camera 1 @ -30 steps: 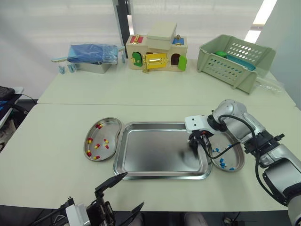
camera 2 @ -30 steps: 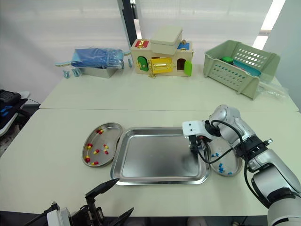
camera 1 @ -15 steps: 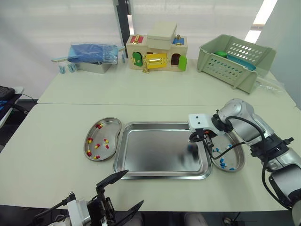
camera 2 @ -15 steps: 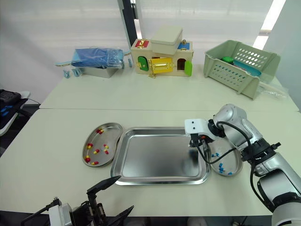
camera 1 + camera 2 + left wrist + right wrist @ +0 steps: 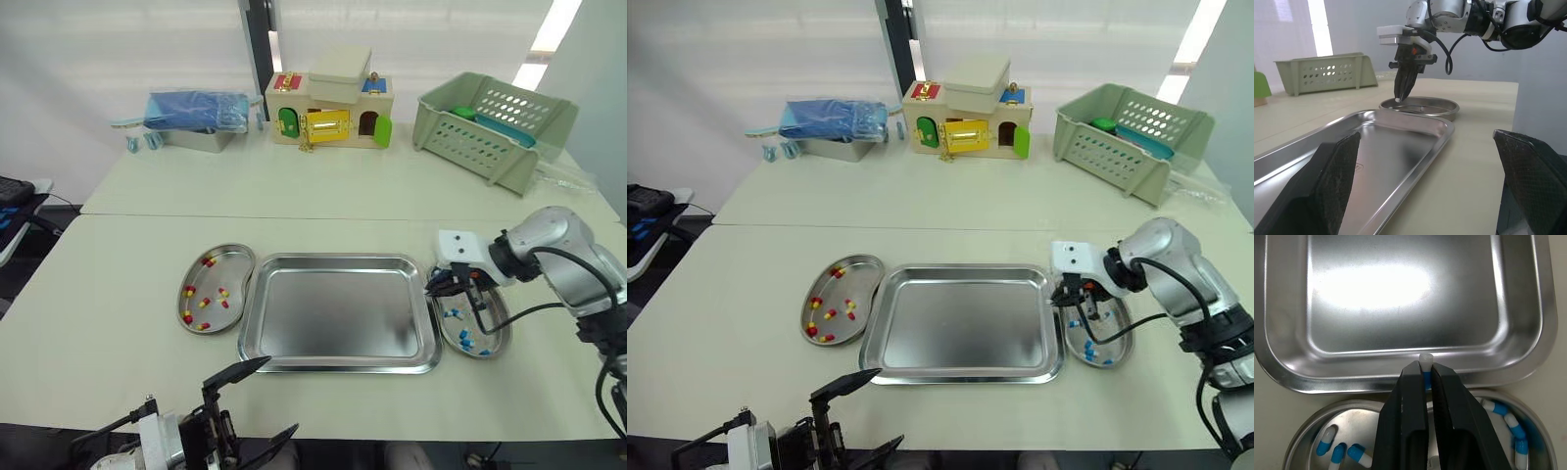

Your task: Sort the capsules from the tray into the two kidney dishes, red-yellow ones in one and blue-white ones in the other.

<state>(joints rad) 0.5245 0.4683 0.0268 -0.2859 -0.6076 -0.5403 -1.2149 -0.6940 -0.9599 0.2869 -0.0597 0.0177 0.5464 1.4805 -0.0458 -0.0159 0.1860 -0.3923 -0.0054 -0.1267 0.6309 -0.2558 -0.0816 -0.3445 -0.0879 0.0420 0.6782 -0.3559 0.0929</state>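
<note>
The steel tray (image 5: pixel 338 260) lies mid-table with nothing on its floor. A kidney dish (image 5: pixel 231 257) holding several red-yellow capsules (image 5: pixel 201 303) sits at its left. Another kidney dish (image 5: pixel 504 331) with several blue-white capsules (image 5: pixel 464 338) sits at its right. My right gripper (image 5: pixel 437 287) hangs over the seam between the tray's right rim and that dish. In the right wrist view it (image 5: pixel 1425 370) is shut on a blue-white capsule (image 5: pixel 1425 360), white end sticking out. My left gripper (image 5: pixel 257 401) is open, low at the table's near edge.
Along the far side of the table stand a wooden toy house (image 5: pixel 331 100), a green plastic basket (image 5: pixel 495 122) at the right and a blue bag on a metal box (image 5: pixel 194 113) at the left. A seam (image 5: pixel 245 216) crosses the table behind the tray.
My right gripper has lifted from the tray's right part and moved right to the rim beside the right dish, still shut on the capsule. The left gripper has not moved.
</note>
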